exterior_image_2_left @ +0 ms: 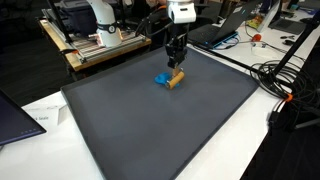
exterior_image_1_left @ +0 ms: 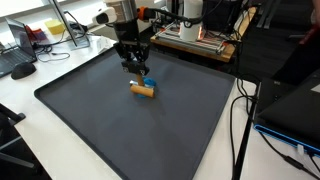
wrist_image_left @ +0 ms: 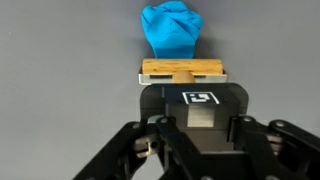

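Observation:
In the wrist view my gripper (wrist_image_left: 197, 128) is shut on a black block (wrist_image_left: 200, 100) with a white square tag on top. Just past its front edge lies a wooden roller (wrist_image_left: 182, 70) on the dark grey mat (wrist_image_left: 60, 90). A crumpled blue object (wrist_image_left: 171, 30) touches the far side of the wooden roller. In both exterior views the gripper (exterior_image_1_left: 135, 62) (exterior_image_2_left: 176, 52) hangs a little above the wooden roller (exterior_image_1_left: 143, 91) (exterior_image_2_left: 176, 78) and the blue object (exterior_image_1_left: 148, 82) (exterior_image_2_left: 161, 79). I cannot tell whether the black block touches the wood.
The mat (exterior_image_1_left: 90, 110) (exterior_image_2_left: 150, 130) covers a white table. A laptop (exterior_image_2_left: 15, 115) sits at one corner. Cables (exterior_image_1_left: 240, 120) (exterior_image_2_left: 275, 80) run along one side. Behind the mat stand my own base (exterior_image_2_left: 100, 20) and cluttered desks (exterior_image_1_left: 40, 35).

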`<control>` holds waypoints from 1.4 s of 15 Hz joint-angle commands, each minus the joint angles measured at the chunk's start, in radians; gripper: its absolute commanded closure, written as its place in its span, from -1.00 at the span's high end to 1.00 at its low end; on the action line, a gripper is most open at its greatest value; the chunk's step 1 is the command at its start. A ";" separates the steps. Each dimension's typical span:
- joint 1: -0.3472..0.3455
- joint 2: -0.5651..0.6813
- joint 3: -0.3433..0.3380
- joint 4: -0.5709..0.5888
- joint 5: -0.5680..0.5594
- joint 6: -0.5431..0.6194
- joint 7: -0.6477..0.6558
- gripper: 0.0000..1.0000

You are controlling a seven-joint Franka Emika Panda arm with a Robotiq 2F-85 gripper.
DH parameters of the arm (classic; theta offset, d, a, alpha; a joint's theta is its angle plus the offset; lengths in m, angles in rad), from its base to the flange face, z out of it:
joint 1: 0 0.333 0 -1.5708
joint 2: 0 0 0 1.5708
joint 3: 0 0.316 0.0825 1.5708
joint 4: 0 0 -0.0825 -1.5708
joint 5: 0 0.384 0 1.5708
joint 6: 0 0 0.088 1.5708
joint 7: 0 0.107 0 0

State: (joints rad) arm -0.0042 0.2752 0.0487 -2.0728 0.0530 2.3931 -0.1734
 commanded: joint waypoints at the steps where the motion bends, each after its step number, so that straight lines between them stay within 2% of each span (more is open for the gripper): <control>1: 0.014 0.146 0.022 0.016 0.050 0.175 0.034 -0.57; 4: 0.015 0.138 0.022 0.027 0.050 0.165 0.036 -0.57; 6: 0.011 0.127 0.022 0.038 0.050 0.093 0.024 -0.57; 7: 0.000 0.000 0.000 0.001 -0.001 -0.002 0.001 -0.07; 14: 0.000 0.000 0.000 0.001 -0.001 -0.002 0.001 -0.07; 21: 0.007 0.013 0.005 0.000 0.003 0.057 0.040 -0.07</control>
State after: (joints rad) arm 0.0025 0.2884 0.0532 -2.0739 0.0567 2.4520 -0.1345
